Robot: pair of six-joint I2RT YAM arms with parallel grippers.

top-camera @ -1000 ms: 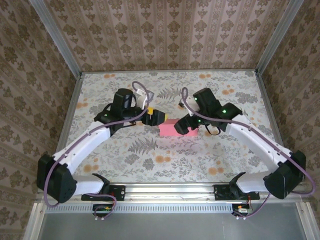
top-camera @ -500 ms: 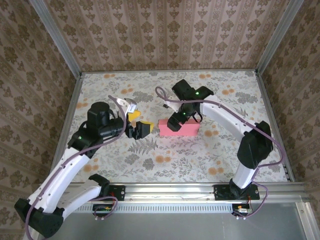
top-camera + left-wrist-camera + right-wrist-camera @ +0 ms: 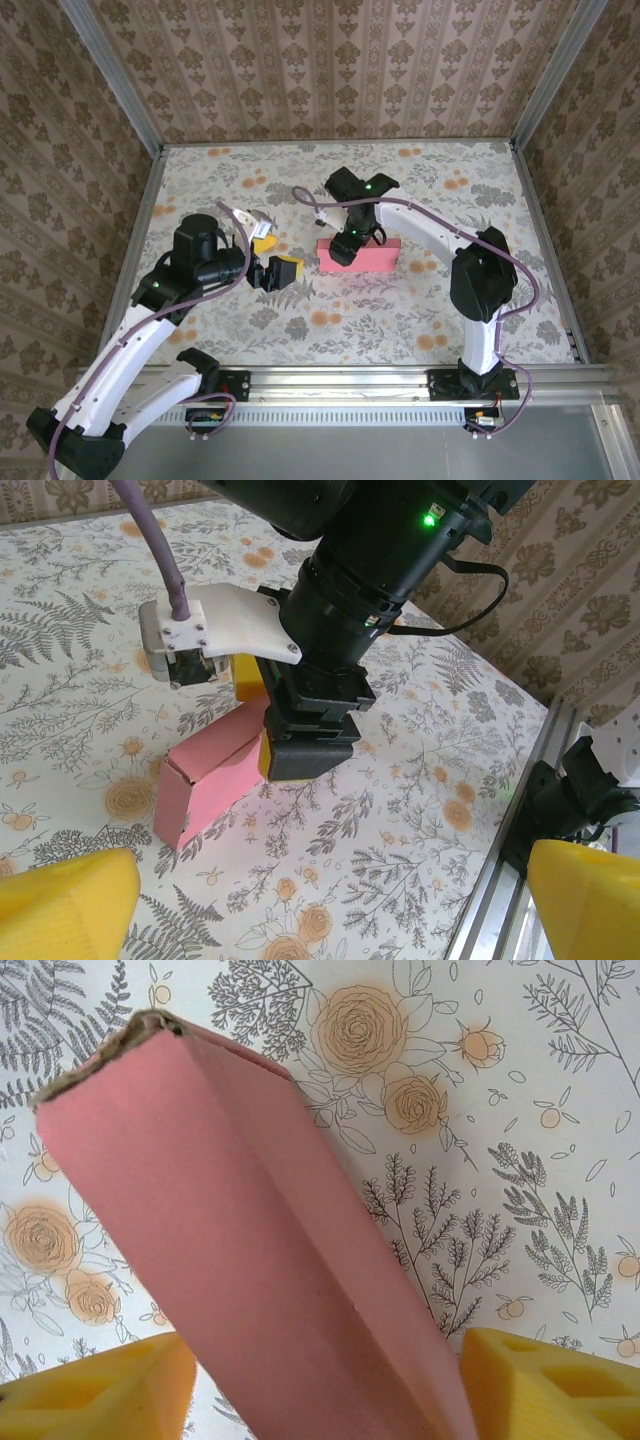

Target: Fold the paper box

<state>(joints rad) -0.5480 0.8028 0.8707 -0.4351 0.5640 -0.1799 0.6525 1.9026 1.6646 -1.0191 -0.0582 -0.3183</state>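
Floral-print paper covers the desk (image 3: 420, 310), w/ brown damask wallpaper walls (image 3: 330, 70) on three sides and a metal rail (image 3: 340, 382) along the near edge, where both arm bases are bolted.

Flat pink rectangular paper box (image 3: 372, 258) lies folded shut on the desk, approx. mid-desk and slightly right of ctr in the top view, long side running left-right. One short end shows raw card edges at its corner in the right wrist view. The pink faces look smooth and closed.

Right hand (image 3: 345, 246) is down over the left part of the box, its white forearm (image 3: 420, 224) arching in from the right. A lilac cable (image 3: 150, 535) runs into its wrist. Two yellow foam pads (image 3: 100, 1390) flank the pink card, one per side, w/ the box running btw. them. Pads sit right at the box faces; can't tell whether they press on it or just stand beside it, so grip unconfirmed. From the left wrist cam, one black finger (image 3: 310, 750) stands in front of the box's long side and the other behind it. A green LED (image 3: 428, 520) glows on the arm above.

Left hand (image 3: 277, 253) hangs just left of the box, near but apart from it, jaws spread wide open. Its yellow fingertips (image 3: 65, 905) sit at the two lower corners of its own view, w/ the box and right hand ahead btw. them.
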